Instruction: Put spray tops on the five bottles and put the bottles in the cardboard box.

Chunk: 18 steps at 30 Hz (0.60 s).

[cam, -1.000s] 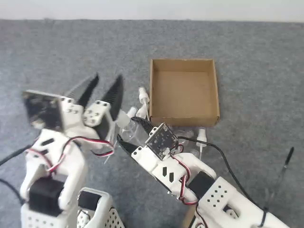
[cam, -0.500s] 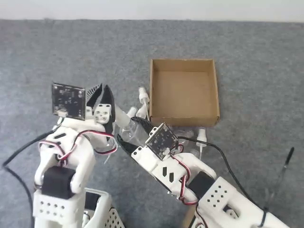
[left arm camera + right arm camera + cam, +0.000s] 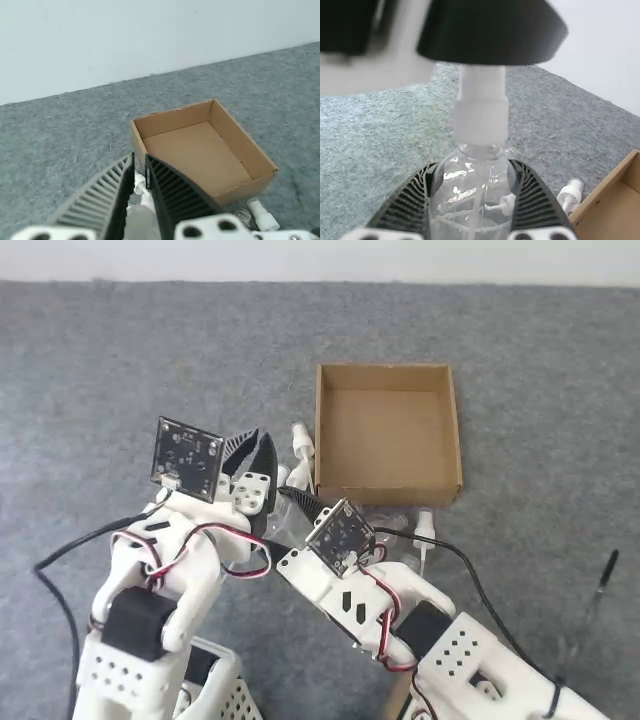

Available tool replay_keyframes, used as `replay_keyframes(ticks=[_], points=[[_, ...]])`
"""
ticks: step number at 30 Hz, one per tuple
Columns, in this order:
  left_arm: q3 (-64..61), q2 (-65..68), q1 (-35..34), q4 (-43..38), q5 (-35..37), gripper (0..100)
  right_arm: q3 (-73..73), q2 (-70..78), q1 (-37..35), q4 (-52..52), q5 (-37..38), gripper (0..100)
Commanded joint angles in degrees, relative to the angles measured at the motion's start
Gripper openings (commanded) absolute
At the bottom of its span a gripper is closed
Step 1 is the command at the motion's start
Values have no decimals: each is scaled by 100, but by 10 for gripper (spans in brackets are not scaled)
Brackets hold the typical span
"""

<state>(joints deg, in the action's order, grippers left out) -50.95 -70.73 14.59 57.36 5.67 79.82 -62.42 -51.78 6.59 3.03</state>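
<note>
Judging by how things stand, the step in hand is seating a spray top on a bottle. Just below the centre of the high view, the right claw (image 3: 475, 172) grips a clear bottle (image 3: 472, 205) around its shoulder. The white spray top (image 3: 480, 107) sits in the bottle's neck. The left claw (image 3: 139, 161) is narrowed on the top's head from above.

To do it well, the right claw should hold the bottle firm and upright. The left claw should press or twist straight along the neck, since a tilted push could jam the collar or slip the bottle. The dip tube should stay inside the glass-clear body.

The cardboard box (image 3: 388, 430) lies open at the centre right of the high view, with nothing in it. At least three loose spray tops (image 3: 300, 440) (image 3: 425, 528) lie on the grey table (image 3: 150, 360) by its left side and near right corner.

In the high view both arms cover the joined bottle. The other bottles are clear shapes by the box's near wall, too faint to count. Whether the collar is fully home cannot be told.
</note>
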Motion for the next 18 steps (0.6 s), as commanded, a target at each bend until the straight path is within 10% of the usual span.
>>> replay_keyframes(ticks=[1, 18], points=[[57, -35, 26, -70, -53, 27, -44, -163, 75, -75, -62, 6], [382, -79, 79, 167, -1002, 28, -35, -163, 84, -75, -62, 6]])
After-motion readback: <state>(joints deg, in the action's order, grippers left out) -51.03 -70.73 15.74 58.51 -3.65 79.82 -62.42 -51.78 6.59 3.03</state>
